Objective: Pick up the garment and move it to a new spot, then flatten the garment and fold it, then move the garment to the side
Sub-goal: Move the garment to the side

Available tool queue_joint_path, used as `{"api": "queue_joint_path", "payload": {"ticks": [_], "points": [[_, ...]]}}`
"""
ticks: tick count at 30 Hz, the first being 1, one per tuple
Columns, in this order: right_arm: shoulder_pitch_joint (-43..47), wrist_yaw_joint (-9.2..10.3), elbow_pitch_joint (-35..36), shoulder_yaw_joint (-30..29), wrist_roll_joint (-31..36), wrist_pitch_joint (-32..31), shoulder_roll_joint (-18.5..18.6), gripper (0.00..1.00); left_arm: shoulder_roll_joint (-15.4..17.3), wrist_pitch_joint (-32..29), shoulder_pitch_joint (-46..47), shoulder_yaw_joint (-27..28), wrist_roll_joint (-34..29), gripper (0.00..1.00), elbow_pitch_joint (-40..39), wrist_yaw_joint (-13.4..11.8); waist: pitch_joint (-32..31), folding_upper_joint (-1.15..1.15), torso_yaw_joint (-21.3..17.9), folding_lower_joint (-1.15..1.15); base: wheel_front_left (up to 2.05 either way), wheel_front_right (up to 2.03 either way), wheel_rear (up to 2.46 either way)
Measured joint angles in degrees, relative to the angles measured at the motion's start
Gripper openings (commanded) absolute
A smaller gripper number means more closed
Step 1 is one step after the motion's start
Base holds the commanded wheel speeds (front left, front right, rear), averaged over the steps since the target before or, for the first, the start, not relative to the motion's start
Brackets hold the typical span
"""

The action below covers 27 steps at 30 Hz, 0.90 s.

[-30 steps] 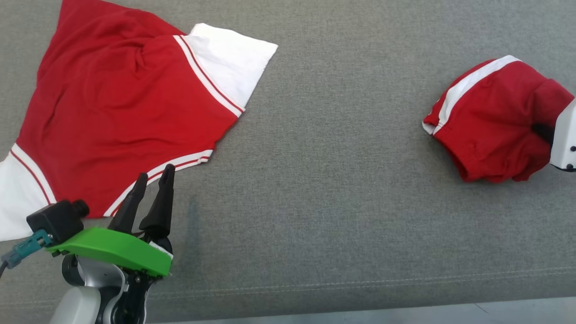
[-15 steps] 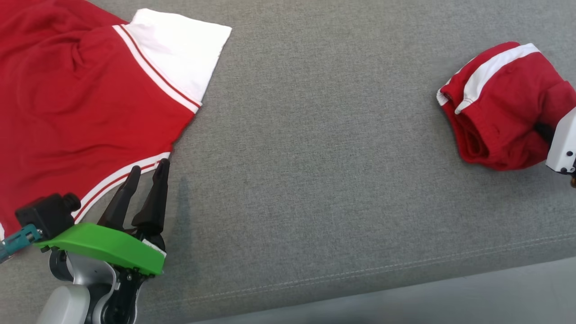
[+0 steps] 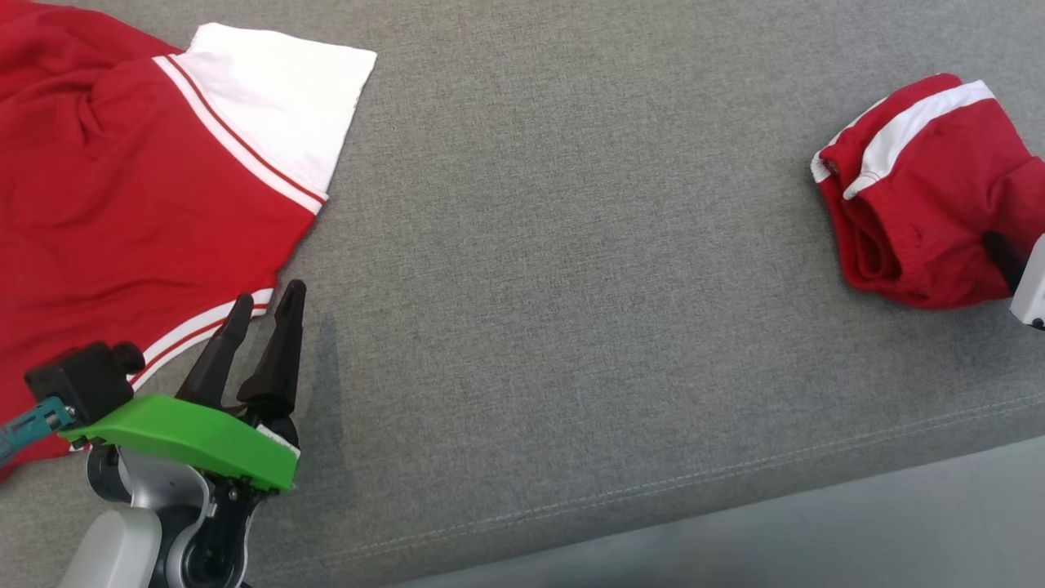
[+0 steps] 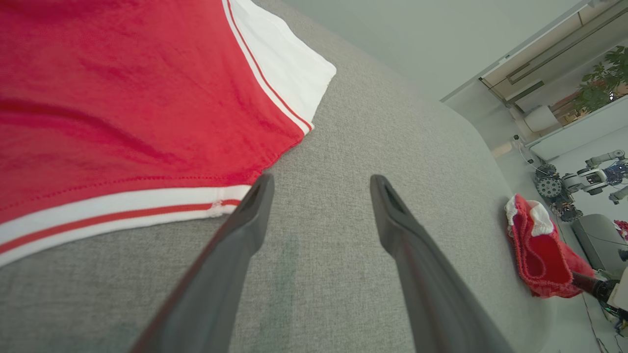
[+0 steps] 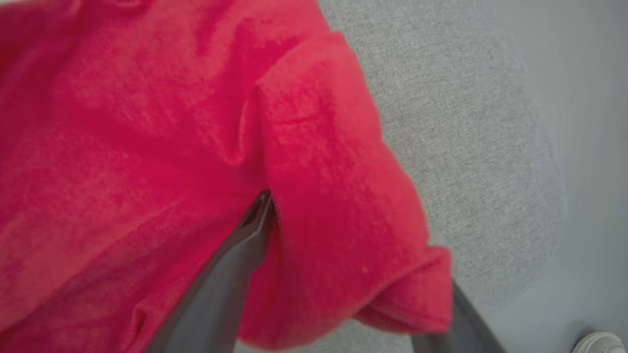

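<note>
A spread red-and-white garment [image 3: 122, 188] lies flat at ten o'clock in the head view, its white sleeve pointing toward one o'clock and its striped hem running along the lower edge. Just below that hem, at eight o'clock in the view, the left gripper [image 3: 269, 294] hovers over the grey cushion [image 3: 555, 286] under a green cover [image 3: 188, 437]. Its two dark fingers are released and parted with nothing between them, and their tips sit just beside the hem. In the left wrist view the hem's white band lies at ten o'clock from the fingertips, with bare grey fabric in the gap. Well apart, at three o'clock in the head view, the bunched red garment [image 3: 922, 220] rests on the cushion in a loose, rounded heap, a white stripe across its top. In the right wrist view the right gripper [image 5: 360, 245] has its fingers [image 5: 235, 264] spread wide and unclenched. A thick fold of the red cloth bulges between them and drapes over the tip of the finger at five o'clock. A strip of pale floor [image 3: 816, 555] shows at five o'clock past the cushion's seam.
</note>
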<state>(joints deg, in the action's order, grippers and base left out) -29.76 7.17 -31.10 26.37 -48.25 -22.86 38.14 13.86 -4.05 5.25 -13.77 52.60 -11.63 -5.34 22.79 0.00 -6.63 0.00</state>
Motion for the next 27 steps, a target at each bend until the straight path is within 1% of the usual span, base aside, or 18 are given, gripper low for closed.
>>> {"api": "queue_joint_path", "payload": {"ticks": [6,14,21,23,26,27], "points": [[1.3,0.0,-2.4,-0.8,1.0,2.0,-1.2,1.0,-0.3,0.1,0.0,0.0,0.0,1.0,0.3,-0.1,-0.9,0.0,-0.4,0.0,0.0,0.0,0.0],[4.3,-0.01,-6.3,-4.1,2.5,5.8,-1.0,1.0,-1.6,0.3,0.0,-0.3,0.1,1.0,2.0,-0.2,-3.5,0.0,-0.7,0.0,0.0,0.0,0.0],[6.7,0.0,-11.3,-9.3,3.2,11.0,-0.5,1.0,-2.6,0.9,-0.6,-0.9,0.2,1.0,3.2,-0.2,-6.0,0.0,-0.5,0.0,0.0,0.0,0.0],[8.2,0.0,-11.9,-11.1,2.9,13.2,-1.2,1.0,-3.1,1.5,-1.0,-1.1,0.4,1.0,3.8,-0.2,-6.8,0.0,-0.4,0.0,0.0,0.0,0.0],[9.4,0.0,-11.2,-13.4,2.1,17.4,-2.9,1.0,-4.0,2.3,-1.6,-1.1,0.6,1.0,4.8,-0.2,-8.1,0.0,-0.1,0.0,0.0,0.0,0.0],[9.4,0.0,-11.2,-13.4,2.1,17.4,-2.9,1.0,-4.0,2.3,-1.6,-1.1,0.6,1.0,4.8,-0.2,-8.1,0.0,-0.1,0.0,0.0,0.0,0.0]]}}
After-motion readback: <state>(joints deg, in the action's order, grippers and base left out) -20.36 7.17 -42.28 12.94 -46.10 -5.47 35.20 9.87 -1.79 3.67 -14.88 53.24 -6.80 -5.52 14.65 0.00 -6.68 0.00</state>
